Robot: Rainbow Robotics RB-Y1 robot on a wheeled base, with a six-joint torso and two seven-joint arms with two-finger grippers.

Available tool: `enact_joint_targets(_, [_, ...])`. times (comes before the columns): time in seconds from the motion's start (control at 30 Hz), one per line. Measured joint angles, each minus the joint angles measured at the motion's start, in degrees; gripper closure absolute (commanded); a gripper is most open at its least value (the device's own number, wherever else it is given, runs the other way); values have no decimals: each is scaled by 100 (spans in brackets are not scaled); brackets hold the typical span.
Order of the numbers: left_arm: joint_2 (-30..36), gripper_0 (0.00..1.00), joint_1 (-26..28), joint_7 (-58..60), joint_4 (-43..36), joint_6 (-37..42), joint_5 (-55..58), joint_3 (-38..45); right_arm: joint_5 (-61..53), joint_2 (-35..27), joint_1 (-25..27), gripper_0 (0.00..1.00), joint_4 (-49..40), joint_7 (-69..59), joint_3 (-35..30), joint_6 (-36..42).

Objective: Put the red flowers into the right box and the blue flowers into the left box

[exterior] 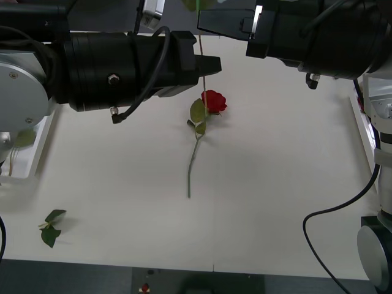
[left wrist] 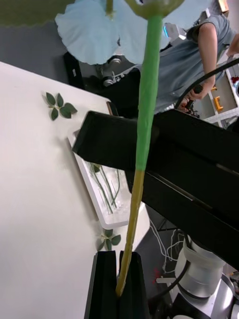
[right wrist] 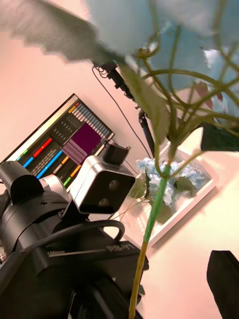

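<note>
My left gripper (left wrist: 119,285) is shut on the lower end of a blue flower's stem (left wrist: 144,124), and its pale-blue petals (left wrist: 94,32) stand far above the black fingers. In the front view this gripper (exterior: 210,65) is raised above the table's far middle, with the thin stem (exterior: 199,52) rising beside it. My right gripper (exterior: 205,24) hovers close by, open, with one black finger (right wrist: 224,281) at the corner and the stem (right wrist: 154,214) passing free. One red flower (exterior: 213,101) lies on the table. The left box (right wrist: 199,197) holds blue flowers. The right box (left wrist: 87,187) holds green stems.
The left box's rim (exterior: 38,150) shows at the table's left edge and the right box's rim (exterior: 362,131) at the right edge. A loose leaf sprig (exterior: 51,226) lies front left. Other sprigs (left wrist: 59,104) lie near the right box. A person stands behind the table.
</note>
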Motion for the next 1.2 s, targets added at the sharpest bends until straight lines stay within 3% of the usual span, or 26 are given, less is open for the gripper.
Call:
enact_joint_targets(0.27, [1251,100,221,0,1,-5,564,842,0,0,0,0,0,0,-1,0])
enact_joint_targets(0.57, [2391,100,2139,-114,407,-5,633,2685,40,-345,185,0,15,0,-17,166])
enact_joint_targets(0.87, [2591,100,3603,-1100,1789,-5,522,3804,906,-1156,258,0,15,0,-259,864])
enact_joint_targets(1.2, [2592,100,3763,-1604,2862,-5,-50,3908,1675,-1484,457,0,14,47,-726,2042])
